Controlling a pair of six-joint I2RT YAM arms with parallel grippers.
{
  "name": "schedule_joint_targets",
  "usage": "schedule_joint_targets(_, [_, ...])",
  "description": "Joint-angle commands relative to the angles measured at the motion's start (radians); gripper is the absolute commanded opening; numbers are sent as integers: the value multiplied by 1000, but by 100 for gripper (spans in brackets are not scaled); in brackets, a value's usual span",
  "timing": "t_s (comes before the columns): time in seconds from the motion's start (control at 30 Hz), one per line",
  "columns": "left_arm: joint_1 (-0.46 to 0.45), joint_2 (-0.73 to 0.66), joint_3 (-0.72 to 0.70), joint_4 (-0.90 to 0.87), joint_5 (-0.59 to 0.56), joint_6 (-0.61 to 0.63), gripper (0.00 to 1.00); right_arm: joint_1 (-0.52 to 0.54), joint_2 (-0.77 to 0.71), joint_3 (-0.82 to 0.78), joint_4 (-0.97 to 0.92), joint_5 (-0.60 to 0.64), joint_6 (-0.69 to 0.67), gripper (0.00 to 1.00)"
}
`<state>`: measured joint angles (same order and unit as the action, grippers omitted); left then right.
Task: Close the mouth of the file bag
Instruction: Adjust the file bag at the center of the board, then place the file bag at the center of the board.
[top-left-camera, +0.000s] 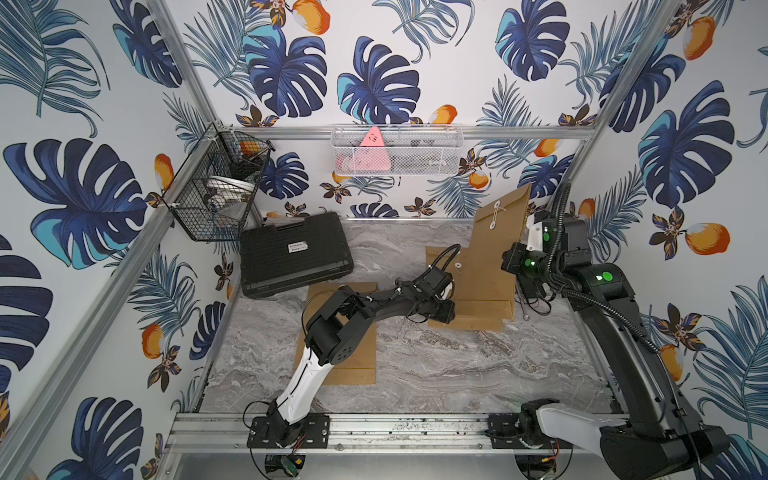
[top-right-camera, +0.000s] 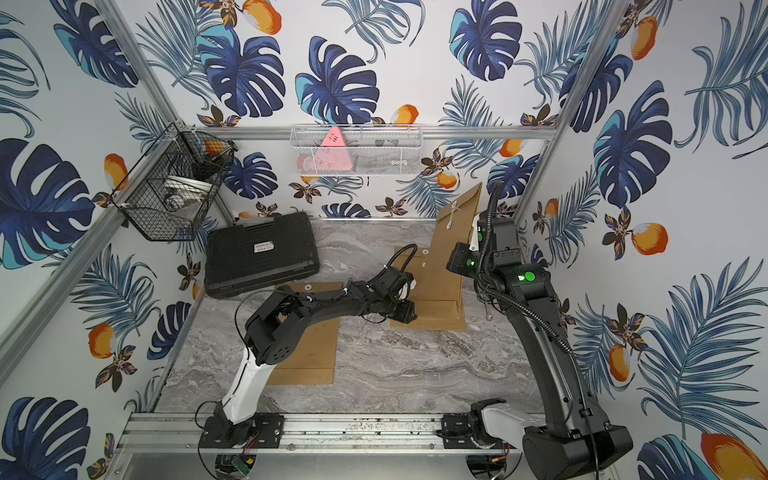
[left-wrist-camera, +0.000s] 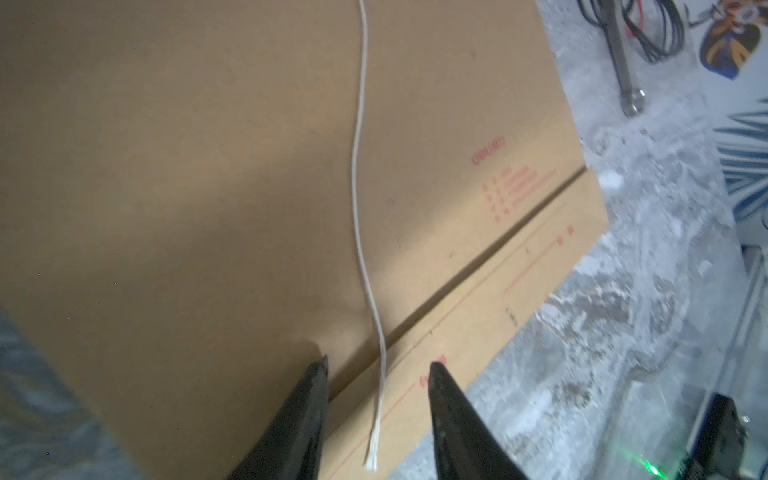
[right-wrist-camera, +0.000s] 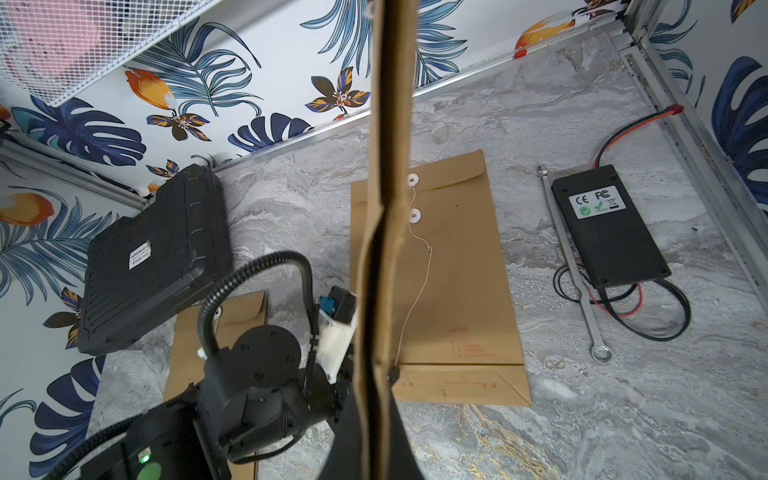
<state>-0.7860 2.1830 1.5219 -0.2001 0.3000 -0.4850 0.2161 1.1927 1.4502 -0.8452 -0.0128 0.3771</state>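
**A:** Three brown bags, then? Start at the left.

**B:** Yes. Far left, a black case (top-left-camera: 295, 253) sits on the table (top-left-camera: 415, 374). Just beside it the left bag (top-left-camera: 357, 357) lies flat, partly under the left arm.

**A:** And the left gripper (left-wrist-camera: 378, 363)?

**B:** Its fingers stand apart and grip nothing. It hangs low over the near end of the middle bag (right-wrist-camera: 457, 291). The loose end of that bag's string (left-wrist-camera: 359, 166) lies between the two fingertips. Whether the tips touch the paper I cannot tell.

**A:** How does that bag look?

**B:** It lies flat on the table, right of centre, with its flap (right-wrist-camera: 453, 168) folded down at the far end. It has two white discs (right-wrist-camera: 414, 215), one on the flap and one on the body. The string runs between them, then trails slack down the face to the bottom fold. There is small red print near that fold.

**A:** The third?

**B:** The raised bag (top-left-camera: 498, 237) stands tilted above the right part of the middle bag, mouth end uppermost. I cannot tell whether the two touch. The right gripper (right-wrist-camera: 376, 415) is clamped on its side, and the right wrist view sees the bag edge-on, its walls slightly wavy.

**A:** Right of that?

**B:** A black adapter (right-wrist-camera: 609, 224) and a wrench (right-wrist-camera: 573, 266) lie on the table, apart from the bags.
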Motion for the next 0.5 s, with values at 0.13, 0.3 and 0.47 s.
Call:
schedule_joint_targets(0.13, [115, -315, -265, -4, 39, -38, 44, -1, 15, 2, -15, -146, 21, 0])
schedule_joint_targets(0.3, [221, -432, -445, 3, 45, -29, 43, 17, -18, -133, 57, -353, 143, 0])
schedule_joint_targets(0.47, [268, -479, -568, 35, 21, -50, 43, 133, -9, -262, 184, -375, 257, 0])
